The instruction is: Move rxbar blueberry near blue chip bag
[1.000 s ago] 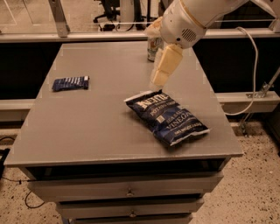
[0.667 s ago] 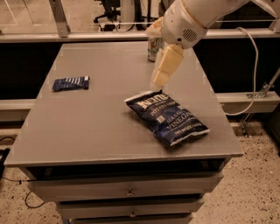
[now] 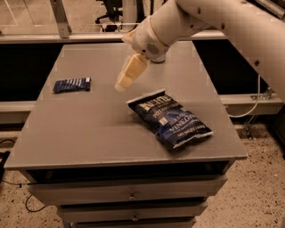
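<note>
Grey work table in a dimly lit room.
The table (image 3: 84,133) has drawers (image 3: 133,192) below its top and stands on speckled floor (image 3: 262,196); an office chair (image 3: 110,10) sits beyond, and the gripper (image 3: 121,84) hangs over the tabletop's middle.

Our tally: two blue snack packs, one table, one arm.

On the one grey table (image 3: 89,138) we count two packaged snacks in all: one rxbar blueberry (image 3: 72,84) and one blue chip bag (image 3: 169,119). We see one white robot arm (image 3: 213,18) ending in one gripper (image 3: 124,81), which hangs above the tabletop between the bar and the bag, a little further back than both. On the front below the tabletop we count two drawer knobs, an upper knob (image 3: 131,196) and a lower knob (image 3: 134,218). We count one cable (image 3: 254,104) hanging at the right of the table.
</note>
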You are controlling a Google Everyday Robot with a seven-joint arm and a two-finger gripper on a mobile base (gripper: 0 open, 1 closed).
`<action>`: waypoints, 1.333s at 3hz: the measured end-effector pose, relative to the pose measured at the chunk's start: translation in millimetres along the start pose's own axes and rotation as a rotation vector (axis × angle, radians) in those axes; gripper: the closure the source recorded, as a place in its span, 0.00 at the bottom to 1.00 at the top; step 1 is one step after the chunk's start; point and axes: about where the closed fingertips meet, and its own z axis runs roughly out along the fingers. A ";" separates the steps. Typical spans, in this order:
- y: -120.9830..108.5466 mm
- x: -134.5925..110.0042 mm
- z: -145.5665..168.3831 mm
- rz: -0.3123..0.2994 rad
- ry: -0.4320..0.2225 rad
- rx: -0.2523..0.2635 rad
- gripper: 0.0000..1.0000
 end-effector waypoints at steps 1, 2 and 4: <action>-30.6 -12.7 50.7 0.032 -0.063 0.007 0.00; -53.7 -35.4 112.7 0.040 -0.139 -0.008 0.00; -52.3 -44.5 172.0 0.054 -0.172 -0.029 0.00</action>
